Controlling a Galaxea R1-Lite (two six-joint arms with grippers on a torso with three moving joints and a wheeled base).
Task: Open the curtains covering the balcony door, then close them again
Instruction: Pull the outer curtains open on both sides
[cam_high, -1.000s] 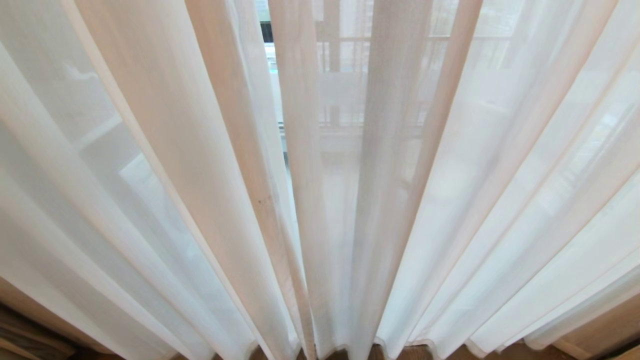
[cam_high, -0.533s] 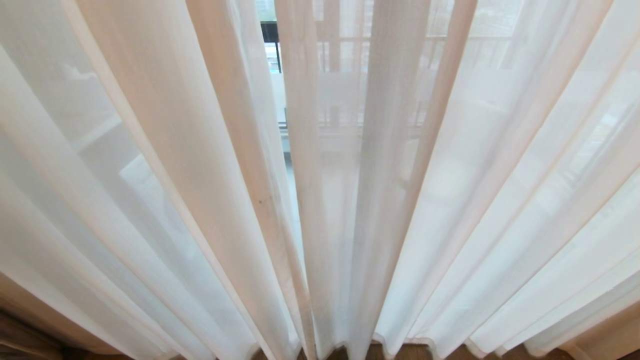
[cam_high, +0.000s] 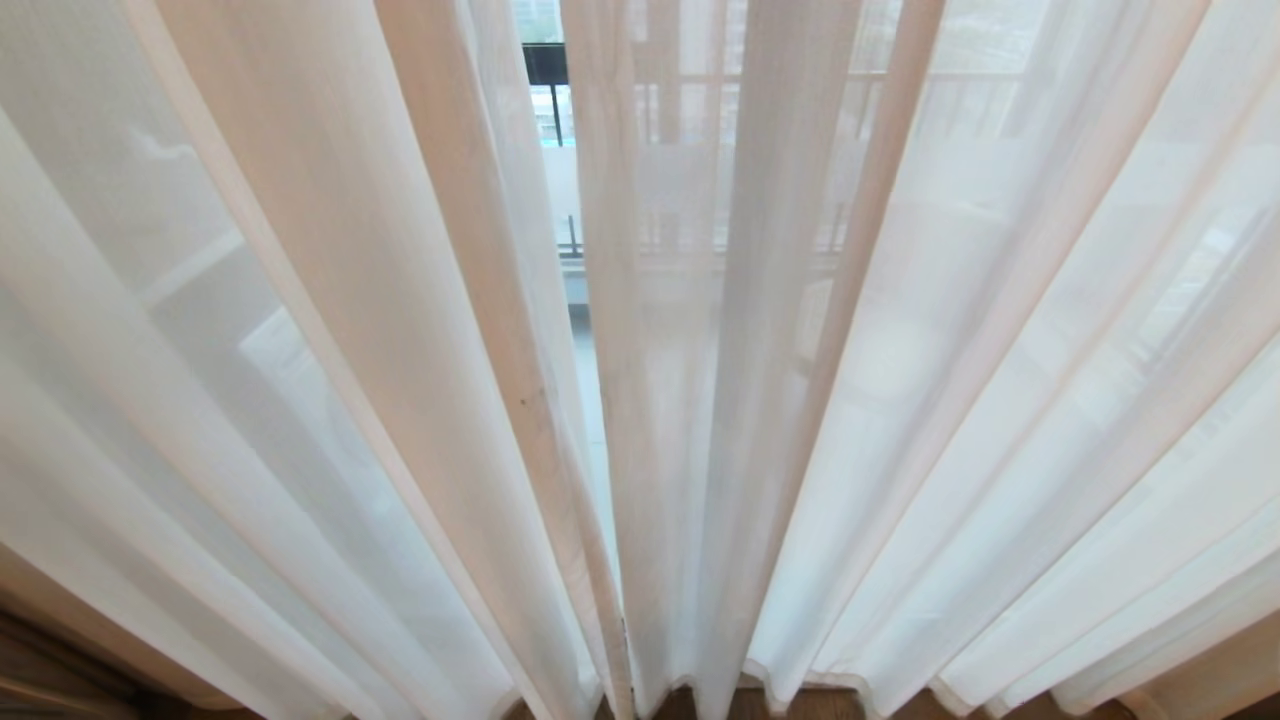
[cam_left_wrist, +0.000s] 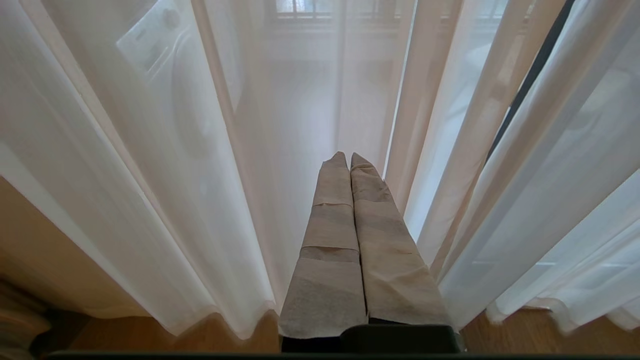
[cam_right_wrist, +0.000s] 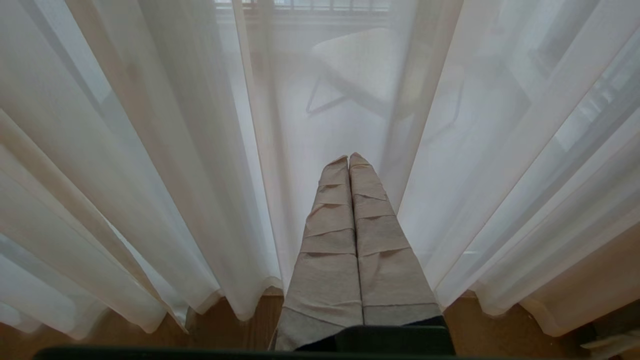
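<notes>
The curtains' white sheers (cam_high: 380, 330) hang shut across the whole head view in long pleats, with a narrow slit (cam_high: 580, 300) between two panels. Thick beige drape fabric shows at the lower left (cam_high: 40, 610) and lower right (cam_high: 1220, 670). Neither arm is in the head view. My left gripper (cam_left_wrist: 349, 156) is shut, and its tape-wrapped fingers point at the sheers (cam_left_wrist: 280, 125) just short of them. My right gripper (cam_right_wrist: 348, 157) is likewise shut and empty before the sheers (cam_right_wrist: 210, 150). Of the balcony door only a dark frame strip (cam_left_wrist: 525, 85) shows between folds.
Wooden floor (cam_left_wrist: 540, 335) runs under the hems. Through the sheers I make out a white appliance (cam_left_wrist: 165, 45) on the left and a pale chair (cam_right_wrist: 360, 65) on the balcony. A black railing (cam_high: 560, 115) shows through the slit.
The sheer panel right of the slit has drifted a little to the right, so the slit is wider and more of the black railing shows. The left panels look unchanged.
</notes>
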